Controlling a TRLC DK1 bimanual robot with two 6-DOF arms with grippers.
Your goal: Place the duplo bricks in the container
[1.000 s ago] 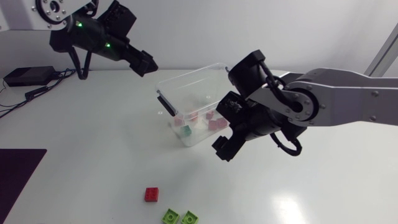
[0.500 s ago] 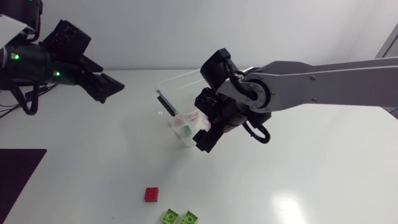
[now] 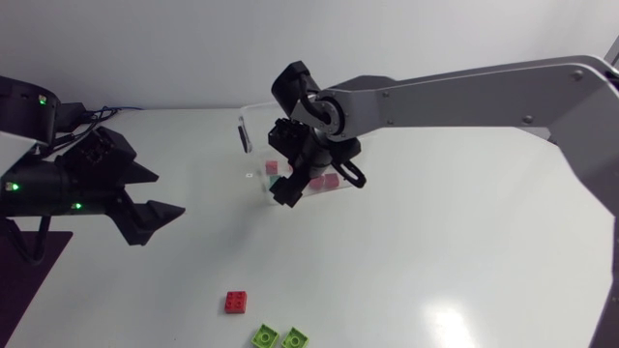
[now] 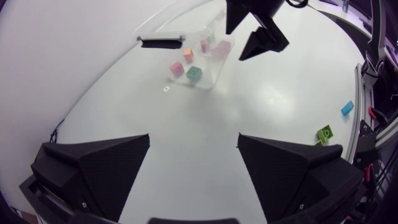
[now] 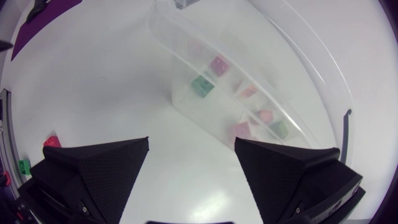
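The clear plastic container (image 3: 259, 145) stands at the table's middle back, holding several pink, orange and green bricks (image 4: 194, 73). My right gripper (image 3: 288, 187) hangs open over its near side, nothing between its fingers; in the right wrist view the container (image 5: 249, 81) lies just ahead of it. At the left, above bare table, my left gripper (image 3: 150, 224) is open and empty, and it faces the container (image 4: 193, 56). A red brick (image 3: 235, 302) and two green bricks (image 3: 264, 335) (image 3: 294, 337) lie near the front edge.
A black clip (image 3: 243, 135) sits on the container's left rim. A dark mat (image 3: 24, 275) covers the front left corner. A small blue piece (image 4: 347, 107) lies near the table's edge beyond a green brick (image 4: 324, 132).
My left arm swung from the back left down to the table's left side. My right arm moved left across the container, which seems shifted slightly back-left.
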